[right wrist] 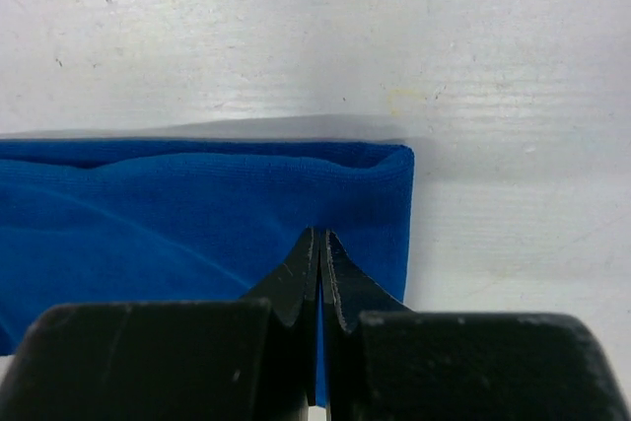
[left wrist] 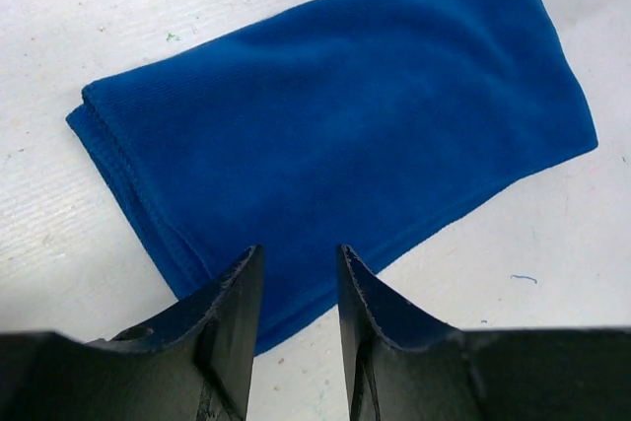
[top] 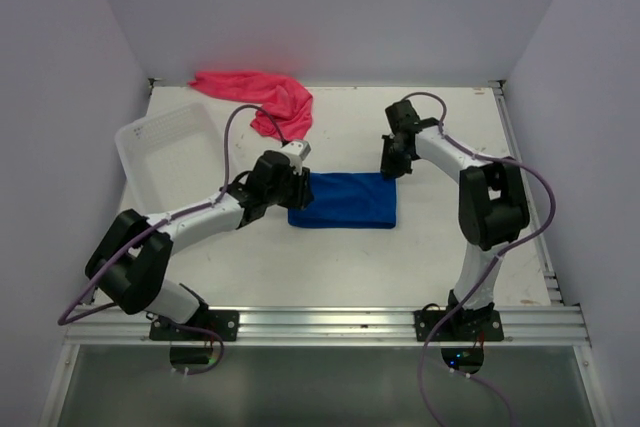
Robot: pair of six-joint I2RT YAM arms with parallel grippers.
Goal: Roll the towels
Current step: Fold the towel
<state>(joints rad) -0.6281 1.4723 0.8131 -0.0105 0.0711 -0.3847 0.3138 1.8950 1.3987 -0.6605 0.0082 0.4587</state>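
Right gripper [right wrist: 317, 236] clenched, above blue towel [right wrist: 197, 214] edge, holding nothing. Left gripper [left wrist: 301, 255] narrowly open, poised over towel's opposite edge, grasping nothing.

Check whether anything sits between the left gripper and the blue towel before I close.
Nothing visible does. The left gripper is open right at the blue towel's left end, with bare cloth showing in the gap. The pink towel and white basket lie off to the side.

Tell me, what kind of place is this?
Probably a robot lab bench, not a home: two arms bolted to a metal rail, plain white walls around the table, a blue towel laid out.
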